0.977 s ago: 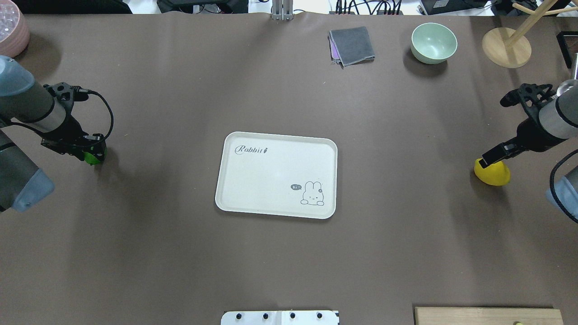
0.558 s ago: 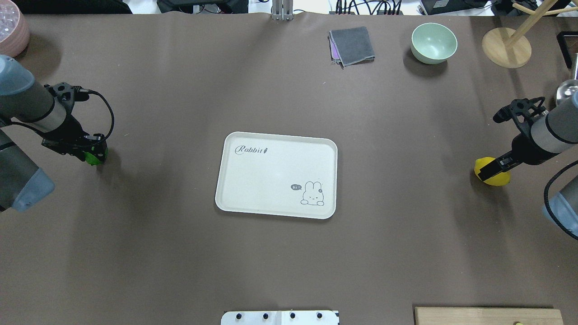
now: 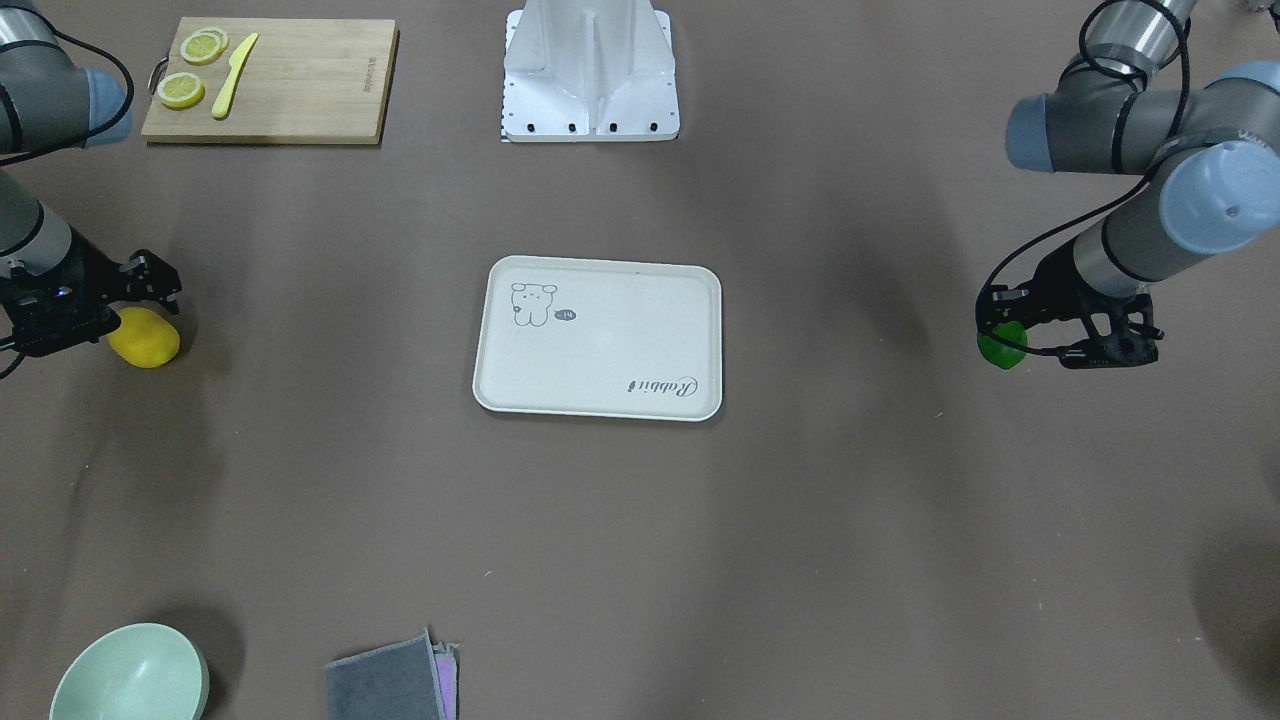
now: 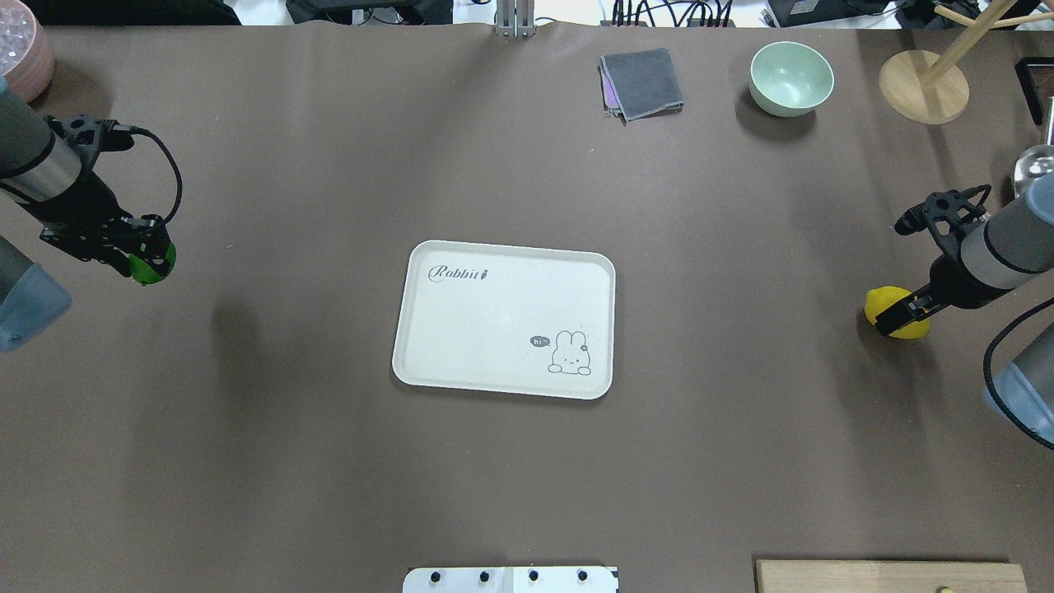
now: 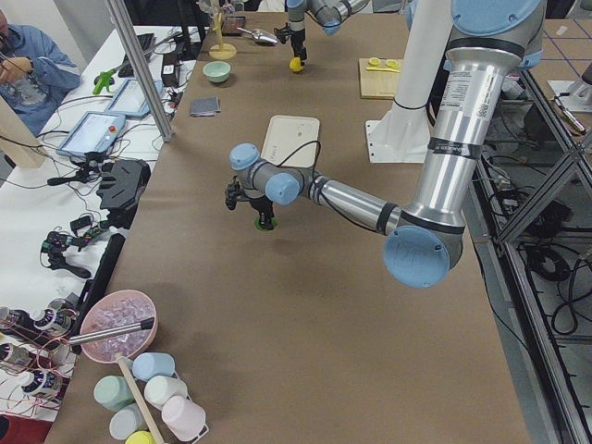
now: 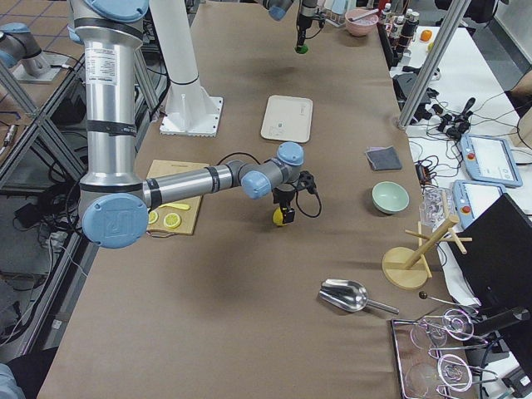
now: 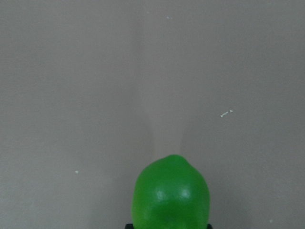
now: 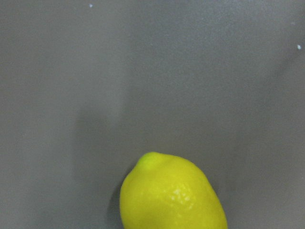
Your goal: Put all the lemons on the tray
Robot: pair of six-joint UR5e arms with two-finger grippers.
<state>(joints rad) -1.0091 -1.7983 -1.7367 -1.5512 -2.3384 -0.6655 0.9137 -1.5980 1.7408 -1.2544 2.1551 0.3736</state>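
Observation:
The cream tray (image 4: 502, 317) with the rabbit drawing lies flat at the table's middle, with nothing on it; it also shows in the front view (image 3: 600, 340). My left gripper (image 4: 148, 262) is shut on the green lemon (image 4: 151, 268) and holds it above the table at the far left. The green lemon fills the bottom of the left wrist view (image 7: 171, 195). My right gripper (image 4: 896, 317) is down over the yellow lemon (image 4: 902, 328), open, with its fingers on either side. The yellow lemon rests on the table at the far right (image 3: 145, 337) (image 8: 171, 195).
A wooden cutting board (image 3: 300, 90) with lemon slices (image 3: 182, 90) and a yellow knife (image 3: 232, 75) lies near my right side. A mint bowl (image 4: 790, 78), a grey cloth (image 4: 642, 82), a wooden stand (image 4: 922, 86) and a pink bowl (image 4: 20, 58) line the far edge.
My left gripper has lifted the green lemon off the table and drawn back a little to the left. My right gripper has come down lower over the yellow lemon.

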